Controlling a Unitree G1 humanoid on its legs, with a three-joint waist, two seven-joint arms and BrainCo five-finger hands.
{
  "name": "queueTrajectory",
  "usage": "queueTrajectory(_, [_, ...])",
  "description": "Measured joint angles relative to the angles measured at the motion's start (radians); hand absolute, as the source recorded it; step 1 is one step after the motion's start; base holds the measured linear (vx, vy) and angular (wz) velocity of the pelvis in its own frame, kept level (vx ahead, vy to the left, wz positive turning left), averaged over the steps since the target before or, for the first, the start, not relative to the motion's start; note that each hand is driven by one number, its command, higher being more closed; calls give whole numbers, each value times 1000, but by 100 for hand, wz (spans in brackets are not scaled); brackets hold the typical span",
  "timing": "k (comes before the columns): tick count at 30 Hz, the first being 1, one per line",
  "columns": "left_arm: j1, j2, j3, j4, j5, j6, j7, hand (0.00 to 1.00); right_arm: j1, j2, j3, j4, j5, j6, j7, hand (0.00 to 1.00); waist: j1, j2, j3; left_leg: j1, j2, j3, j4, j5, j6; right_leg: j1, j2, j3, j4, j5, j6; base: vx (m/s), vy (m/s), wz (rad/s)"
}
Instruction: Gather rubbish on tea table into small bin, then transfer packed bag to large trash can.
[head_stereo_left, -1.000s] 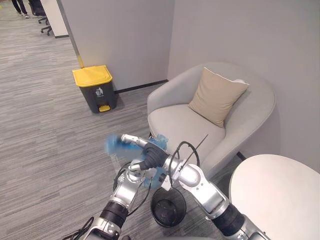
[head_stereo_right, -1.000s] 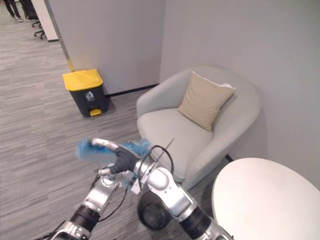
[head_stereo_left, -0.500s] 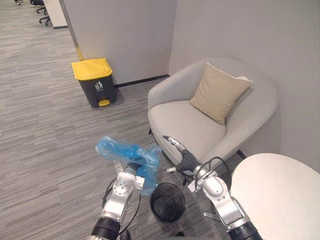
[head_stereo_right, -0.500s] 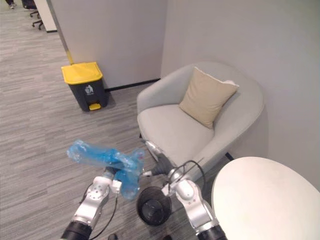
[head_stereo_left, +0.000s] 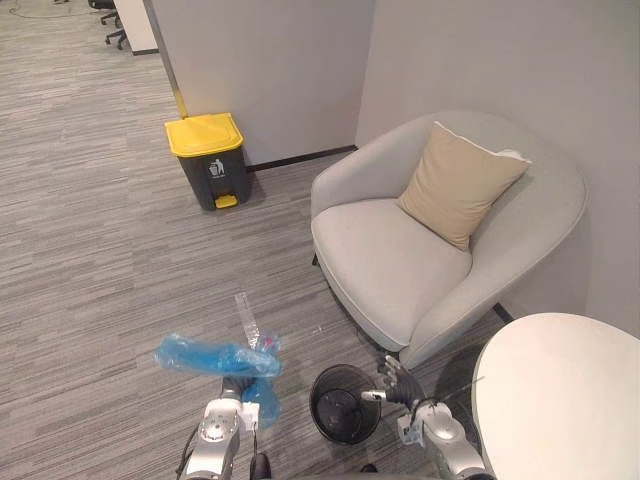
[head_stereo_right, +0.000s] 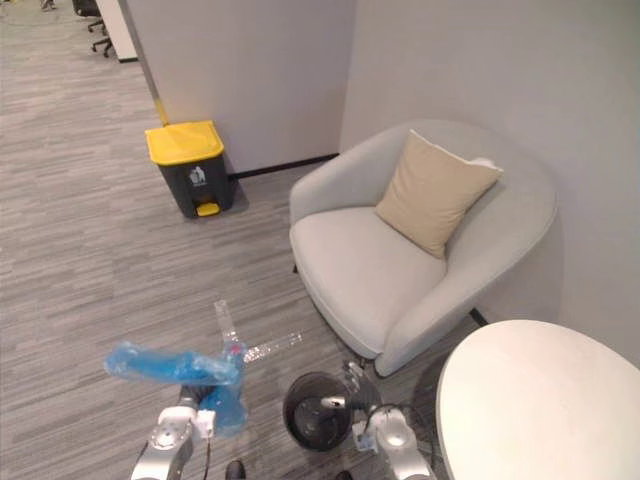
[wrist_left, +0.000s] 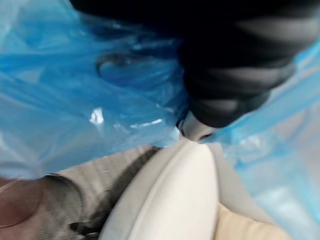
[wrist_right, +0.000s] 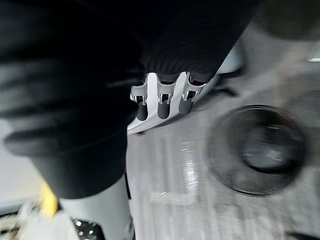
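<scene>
A crumpled blue rubbish bag (head_stereo_left: 215, 358) hangs above the carpet at the lower left, and my left hand (head_stereo_left: 236, 386) is shut on its neck from below. In the left wrist view the blue plastic (wrist_left: 75, 75) wraps round the hand's dark cover (wrist_left: 240, 60). The small black mesh bin (head_stereo_left: 343, 402) stands on the floor just right of the bag, with no liner in it. My right hand (head_stereo_left: 399, 384) hovers low beside the bin's right rim, open and holding nothing; its fingers (wrist_right: 160, 102) are straight. The large grey trash can with a yellow lid (head_stereo_left: 208, 160) stands by the far wall.
A grey armchair (head_stereo_left: 380, 260) with a tan cushion (head_stereo_left: 460, 185) sits to the right. The round white tea table (head_stereo_left: 560, 400) is at the lower right corner. A clear plastic strip (head_stereo_left: 245, 318) shows just above the bag. Open carpet (head_stereo_left: 100, 250) runs to the large can.
My right hand has dropped back beside the small bin. The left hand with the bag has sunk lower. The camera has shifted too.
</scene>
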Motion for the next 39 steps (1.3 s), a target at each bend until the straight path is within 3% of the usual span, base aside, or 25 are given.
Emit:
queueTrajectory(7, [25, -29, 10, 96, -23, -4, 19, 100, -10, 2, -36, 80, 22, 10, -56, 0, 6, 3, 53, 15, -12, 25, 6, 0, 7, -22, -13, 28, 48, -6, 3, -12, 16, -10])
queueTrajectory(11, [16, -35, 8, 96, -32, -3, 40, 100, -50, 24, -37, 71, 10, 22, -101, 0, 17, -20, 110, -11, -20, 70, 16, 6, 19, -106, -23, 68, 121, -8, 9, -94, 34, -29])
queueTrajectory(14, [-22, -47, 8, 79, -40, 4, 42, 100, -51, 46, -56, 60, -19, 30, -120, 0, 18, -33, 122, -97, -18, 68, 135, -39, 52, -158, -46, 77, 172, -9, 31, -100, 24, 4])
queueTrajectory(15, [-29, -64, 8, 54, -41, 3, 44, 100, -40, 51, -56, 30, -20, 40, -126, 0, 19, -18, 136, -109, -12, 62, 156, -43, 57, -204, -57, 84, 391, -107, 21, -91, -10, 35])
queueTrajectory(16, [-29, -66, 6, 26, -41, 2, 43, 100, -23, 59, -56, 17, -20, 41, -127, 0, 18, -18, 138, -113, -22, 39, 178, -46, 58, -220, -72, 94, 585, -167, 31, -64, -15, 51])
queueTrajectory(18, [-12, -67, 11, -27, -40, 0, 50, 100, -11, 83, -54, -3, -19, 43, -130, 0, 31, -41, 126, -137, -36, 2, 220, -48, 55, -187, -80, 145, 784, -226, 46, -116, -166, 53])
queueTrajectory(19, [-10, -68, 15, -32, -40, 0, 51, 100, -9, 86, -53, -9, -19, 42, -132, 0, 37, -45, 124, -150, -36, -4, 233, -46, 51, -177, -80, 156, 783, -244, 53, -254, -334, 32])
queueTrajectory(20, [-13, -90, 28, -34, -41, 5, 59, 100, -26, 80, -55, -11, -19, 43, -141, 0, 61, -39, 119, -188, -23, -13, 257, -30, 41, -177, -45, 162, 718, -281, 57, -233, -241, -5])
queueTrajectory(21, [7, -128, 29, -37, -43, 4, 62, 100, -32, 69, -63, -24, -19, 43, -152, 0, 79, -17, 109, -216, -10, -18, 262, -27, 67, -153, -24, 158, 625, -317, 37, -265, -277, -16])
queueTrajectory(22, [14, -139, 23, -37, -49, 3, 64, 100, -32, 66, -62, -41, -19, 44, -160, 0, 87, -15, 108, -233, -8, -22, 265, -14, 73, -138, -23, 144, 578, -355, 26, -207, -171, -15])
queueTrajectory(23, [13, -140, 5, -34, -52, 3, 66, 100, -36, 65, -62, -53, -19, 43, -167, 0, 89, -15, 110, -255, -8, -28, 266, 7, 50, -138, -24, 136, 543, -399, -12, -242, -169, 27])
queueTrajectory(24, [1, -145, -27, -23, -54, 6, 66, 100, -43, 57, -62, -51, -19, 44, -178, 0, 68, 13, 124, -272, 7, -58, 248, 33, 50, -150, -10, 99, 556, -398, -20, -325, -172, 55])
queueTrajectory(25, [0, -144, -46, -24, -61, 6, 67, 100, -31, 57, -62, -50, -19, 49, -186, 0, 65, 23, 126, -267, 10, -82, 207, 49, 63, -158, 0, 74, 558, -394, -30, -324, -136, 67])
queueTrajectory(26, [1, -144, -53, -24, -68, 5, 68, 100, -25, 56, -61, -50, -20, 51, -190, 0, 65, 30, 123, -262, 15, -97, 172, 39, 50, -159, 8, 54, 553, -389, -39, -244, -98, 55])
queueTrajectory(27, [-1, -144, -54, -24, -73, 6, 69, 100, -26, 59, -63, -50, -20, 55, -199, 0, 64, 35, 121, -261, 22, -98, 144, 6, 35, -159, 14, 37, 536, -379, -51, -189, -65, 48])
queueTrajectory(28, [-7, -142, -53, -23, -79, 6, 70, 100, -30, 60, -64, -51, -21, 58, -216, 0, 64, 27, 127, -272, 26, -83, 145, -31, 52, -158, 3, 12, 511, -353, -69, -121, -5, 37])
queueTrajectory(29, [-9, -137, -53, -23, -81, 6, 72, 100, -33, 61, -65, -50, -21, 58, -225, 0, 67, 16, 134, -284, 24, -62, 173, -29, 57, -159, -8, 1, 496, -337, -78, -131, 25, 49])
queueTrajectory(30, [-10, -136, -58, -22, -85, 6, 78, 100, -35, 66, -76, -50, -20, 59, -233, 0, 64, 25, 128, -319, 12, -18, 286, -29, 63, -155, -33, -28, 465, -311, -81, -96, 39, 55])
queueTrajectory(31, [-11, -135, -70, -20, -87, 6, 81, 100, -33, 65, -82, -49, -20, 59, -238, 0, 57, 12, 133, -331, -4, 14, 393, -41, 66, -142, -51, -49, 430, -289, -73, -47, 45, 75])
queueTrajectory(32, [-14, -134, -80, -15, -87, 6, 81, 100, -31, 63, -86, -45, -20, 59, -243, 0, 54, 16, 130, -327, -15, 37, 470, -70, 73, -134, -63, -64, 403, -268, -60, 0, 54, 61])
queueTrajectory(34, [-26, -132, -81, -6, -87, 6, 82, 100, -36, 64, -93, -38, -20, 61, -246, 0, 49, 34, 124, -317, -14, 90, 475, -116, 91, -124, -70, -107, 376, -248, -40, -2, 103, 71])
queueTrajectory(36, [-34, -106, -94, 10, -87, 6, 83, 100, -62, 67, -105, 2, -20, 68, -245, 0, 48, 32, 121, -311, -35, 91, 421, -83, 104, -93, -61, -136, 315, -219, -32, -53, 147, 77])
queueTrajectory(37, [-40, -80, -117, 15, -86, 7, 83, 100, -63, 71, -115, 17, -19, 66, -244, 0, 39, 16, 113, -259, -77, 73, 279, -35, 106, -60, -95, -188, 225, -176, -29, -45, 162, 72])
queueTrajectory(38, [-41, -71, -123, 21, -85, 7, 80, 100, -70, 80, -130, 35, -19, 61, -245, 0, 35, 13, 114, -235, -82, 103, 294, -79, 125, -42, -106, -207, 192, -156, -11, -61, 176, 77])
queueTrajectory(39, [-41, -69, -119, 41, -85, 8, 80, 100, -80, 78, -150, 51, -19, 63, -248, 0, 24, 18, 113, -203, -76, 143, 374, -184, 135, -21, -119, -218, 185, -148, 5, -7, 117, 57])
